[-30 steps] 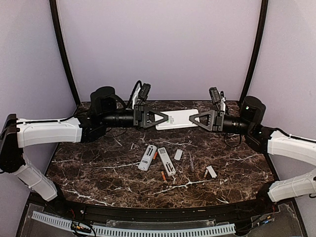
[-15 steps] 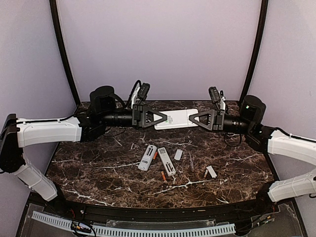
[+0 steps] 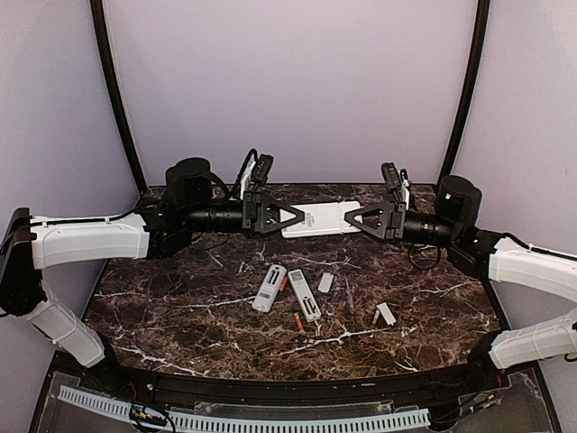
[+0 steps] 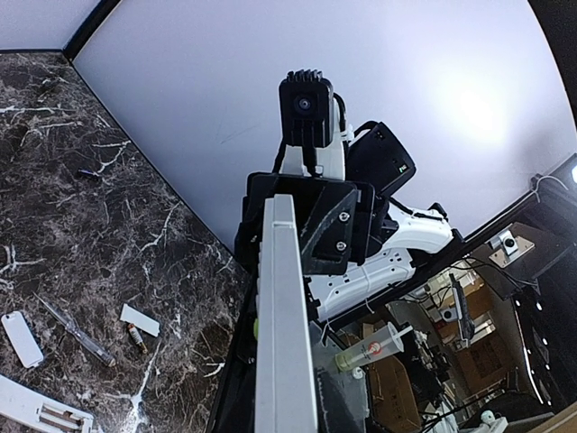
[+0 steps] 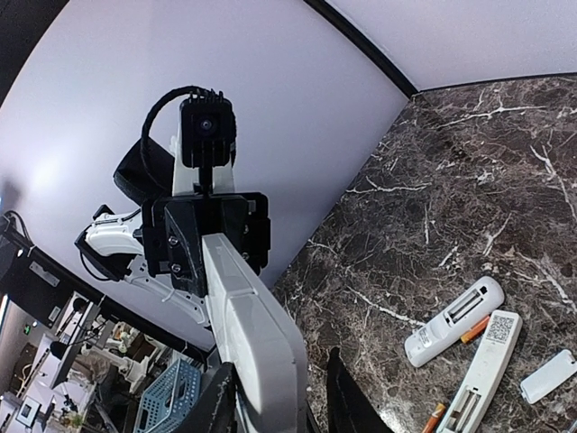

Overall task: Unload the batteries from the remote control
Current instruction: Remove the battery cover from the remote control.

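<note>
A white remote control (image 3: 323, 218) hangs level in the air between both arms. My left gripper (image 3: 300, 216) is shut on its left end; in the left wrist view the remote (image 4: 284, 316) runs edge-on away from the gripper (image 4: 284, 401). My right gripper (image 3: 350, 216) sits around the other end, open: in the right wrist view the remote (image 5: 257, 343) lies against one finger (image 5: 216, 406), while the other finger (image 5: 343, 401) stands apart. Orange batteries (image 3: 298, 320) (image 3: 284, 283) (image 3: 376, 317) lie on the table.
Two other white remotes (image 3: 269, 287) (image 3: 305, 294) lie face down mid-table with their compartments open. Small white cover plates (image 3: 325, 282) (image 3: 387, 313) and a thin grey stick (image 3: 349, 295) lie to their right on the dark marble top (image 3: 180, 298).
The right arm has crept slightly left toward the held remote, and its jaws have moved on that end. The left arm and the things on the table have stayed put.
</note>
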Tool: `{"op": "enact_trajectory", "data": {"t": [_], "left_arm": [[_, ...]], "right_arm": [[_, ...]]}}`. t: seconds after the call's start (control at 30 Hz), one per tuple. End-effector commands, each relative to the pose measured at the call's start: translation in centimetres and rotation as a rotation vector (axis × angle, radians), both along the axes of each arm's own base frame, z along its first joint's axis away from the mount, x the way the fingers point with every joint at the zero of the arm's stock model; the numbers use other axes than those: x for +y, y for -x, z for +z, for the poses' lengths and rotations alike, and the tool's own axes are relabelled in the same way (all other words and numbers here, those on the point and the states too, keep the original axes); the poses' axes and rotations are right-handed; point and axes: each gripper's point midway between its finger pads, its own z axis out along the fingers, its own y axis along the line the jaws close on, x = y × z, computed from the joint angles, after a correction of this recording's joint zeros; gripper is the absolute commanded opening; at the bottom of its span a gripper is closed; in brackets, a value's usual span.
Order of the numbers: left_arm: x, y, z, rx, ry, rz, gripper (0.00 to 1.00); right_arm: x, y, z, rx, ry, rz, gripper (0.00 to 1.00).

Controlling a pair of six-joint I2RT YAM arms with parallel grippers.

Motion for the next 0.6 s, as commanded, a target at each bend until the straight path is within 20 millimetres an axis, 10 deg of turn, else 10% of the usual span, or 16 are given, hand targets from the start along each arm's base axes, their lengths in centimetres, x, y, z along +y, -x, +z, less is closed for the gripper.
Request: {"op": "enact_trajectory", "data": {"t": [0.0,0.57], "left_arm": [[0.58,1.3,2.85,-0.059,0.067,-0.039,0.0],[0.99,0.97,2.63,-0.052,0.059,-0.022,0.0]], "right_arm": [[-0.8,-1.33,-1.0,0.029,0.028,-0.08,0.32],[-1.53,-1.57,-1.22,0.04,0.032,-0.105,0.19]]}}
